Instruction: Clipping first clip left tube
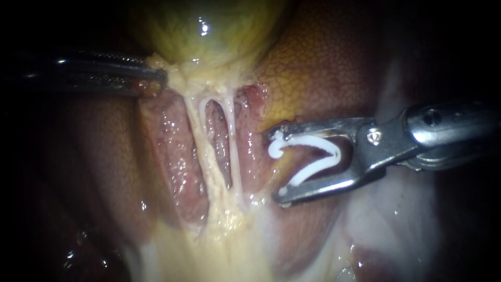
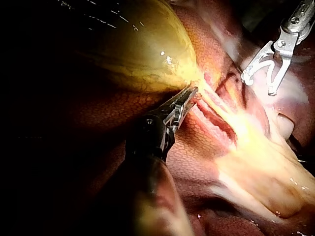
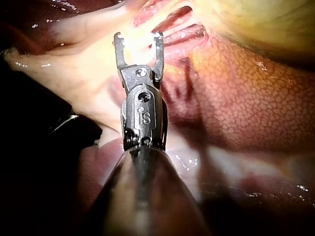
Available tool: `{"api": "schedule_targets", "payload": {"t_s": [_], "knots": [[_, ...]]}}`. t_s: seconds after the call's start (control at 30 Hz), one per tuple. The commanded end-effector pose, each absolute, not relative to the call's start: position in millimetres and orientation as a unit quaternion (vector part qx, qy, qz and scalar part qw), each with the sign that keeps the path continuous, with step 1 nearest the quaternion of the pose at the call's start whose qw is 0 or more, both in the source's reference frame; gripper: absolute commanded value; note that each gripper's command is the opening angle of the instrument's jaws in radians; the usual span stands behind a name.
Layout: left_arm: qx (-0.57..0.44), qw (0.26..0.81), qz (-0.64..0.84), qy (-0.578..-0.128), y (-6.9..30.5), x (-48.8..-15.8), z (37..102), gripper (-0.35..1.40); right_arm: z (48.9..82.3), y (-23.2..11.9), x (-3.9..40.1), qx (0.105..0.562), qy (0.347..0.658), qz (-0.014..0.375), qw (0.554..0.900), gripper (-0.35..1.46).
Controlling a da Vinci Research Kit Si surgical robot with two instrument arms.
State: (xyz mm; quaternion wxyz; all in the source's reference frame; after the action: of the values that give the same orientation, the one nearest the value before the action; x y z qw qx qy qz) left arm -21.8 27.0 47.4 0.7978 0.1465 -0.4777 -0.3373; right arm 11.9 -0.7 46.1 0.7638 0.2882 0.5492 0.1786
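Liver [image 1: 323, 68] fills most of the endoscope frame, mottled orange-brown at upper right, wet red bed in the centre. Gallbladder [image 1: 209, 31] is yellow-green at top centre, its neck tapering down into pale stringy tissue.

Left instrument [image 1: 151, 83] enters from upper left. Its jaws are clamped on the gallbladder at the neck, pulling it taut. The left wrist view shows the same grip.

Right instrument [image 1: 276, 166] enters from the right edge, mid-height. Its jaws stand wide apart but both touch the open white clip [image 1: 308, 140] they carry, so it's loaded and not yet fired.

Two pale tubes run down from the neck with a dark window between them. Left tube [image 1: 200, 137] is just left of frame centre, right tube [image 1: 233, 141] beside it. The clip is to the right of both and touches neither, so the step is at the approach.

To do it well:
- Hold traction steady so the tubes stay spread.
- Get past the right tube without snagging it.
- Put one jaw through the window and the other on the left tube's far side, so only that tube lies in the clip.
- Square the clip across the tube and check the hooked tip is clear of tissue before closing.

Risks: catching both tubes, or a partial bite.
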Motion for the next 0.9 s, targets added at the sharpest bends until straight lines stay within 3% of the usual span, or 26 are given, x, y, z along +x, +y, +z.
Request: {"api": "schedule_targets", "payload": {"t_s": [0.03,0.47,0.9], "knots": [[0.147,0.798,-0.337,-0.478,27.0,-21.8,47.4,-0.35,46.3,-0.6,11.9,0.294,0.550,0.182,0.761,0.44],[0.146,0.798,-0.337,-0.478,27.0,-21.9,47.4,-0.35,49.6,-1.5,14.4,0.346,0.555,0.183,0.734,0.44],[0.146,0.798,-0.337,-0.478,27.0,-21.9,47.4,-0.35,53.0,-3.3,16.2,0.359,0.551,0.182,0.731,0.44]]}}
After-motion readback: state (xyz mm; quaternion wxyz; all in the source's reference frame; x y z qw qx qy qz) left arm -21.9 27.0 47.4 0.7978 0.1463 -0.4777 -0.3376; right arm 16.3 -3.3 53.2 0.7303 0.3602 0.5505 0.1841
